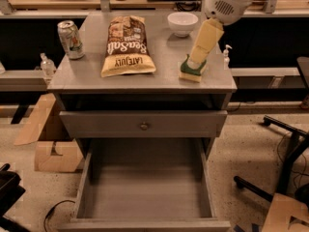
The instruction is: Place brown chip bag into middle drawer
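Observation:
The brown chip bag [128, 45] lies flat on the grey cabinet top [87, 71], left of centre, label up. The middle drawer [147, 192] is pulled out at the bottom, and its grey floor is bare. My gripper [196, 58] hangs from the white arm at the top right. It reaches down over the right side of the cabinet top, right above the green-and-yellow sponge [192, 71] and well to the right of the bag.
A soda can [70, 39] stands at the top's left edge and a white bowl [182, 23] at the back. A closed drawer front with a round knob [144, 126] sits above the open drawer. Cardboard boxes [48, 144] lie left, a chair base [280, 178] right.

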Robot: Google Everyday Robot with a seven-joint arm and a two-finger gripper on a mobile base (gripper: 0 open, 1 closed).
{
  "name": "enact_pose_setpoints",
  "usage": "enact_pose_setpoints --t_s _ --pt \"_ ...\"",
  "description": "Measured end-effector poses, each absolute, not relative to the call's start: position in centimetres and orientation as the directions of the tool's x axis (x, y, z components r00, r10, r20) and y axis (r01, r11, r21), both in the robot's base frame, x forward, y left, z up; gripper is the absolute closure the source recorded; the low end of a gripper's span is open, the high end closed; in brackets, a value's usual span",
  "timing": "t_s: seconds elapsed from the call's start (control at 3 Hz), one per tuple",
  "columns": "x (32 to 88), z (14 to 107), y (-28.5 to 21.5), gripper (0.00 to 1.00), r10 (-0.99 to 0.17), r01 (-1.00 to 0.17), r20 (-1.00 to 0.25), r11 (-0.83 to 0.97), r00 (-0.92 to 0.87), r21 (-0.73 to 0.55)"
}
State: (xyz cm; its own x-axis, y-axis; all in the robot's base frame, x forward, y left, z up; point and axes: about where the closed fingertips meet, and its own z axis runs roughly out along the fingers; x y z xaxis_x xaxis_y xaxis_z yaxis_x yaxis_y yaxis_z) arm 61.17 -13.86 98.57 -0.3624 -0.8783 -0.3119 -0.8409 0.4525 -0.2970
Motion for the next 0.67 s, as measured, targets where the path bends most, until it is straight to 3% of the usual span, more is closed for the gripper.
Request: enact_pose_setpoints --t_s 0.67 --pt "64.3 98.1 -11.9 0.0 -0.859 -0.827 -0.362 0.475 -0.362 -0.299"
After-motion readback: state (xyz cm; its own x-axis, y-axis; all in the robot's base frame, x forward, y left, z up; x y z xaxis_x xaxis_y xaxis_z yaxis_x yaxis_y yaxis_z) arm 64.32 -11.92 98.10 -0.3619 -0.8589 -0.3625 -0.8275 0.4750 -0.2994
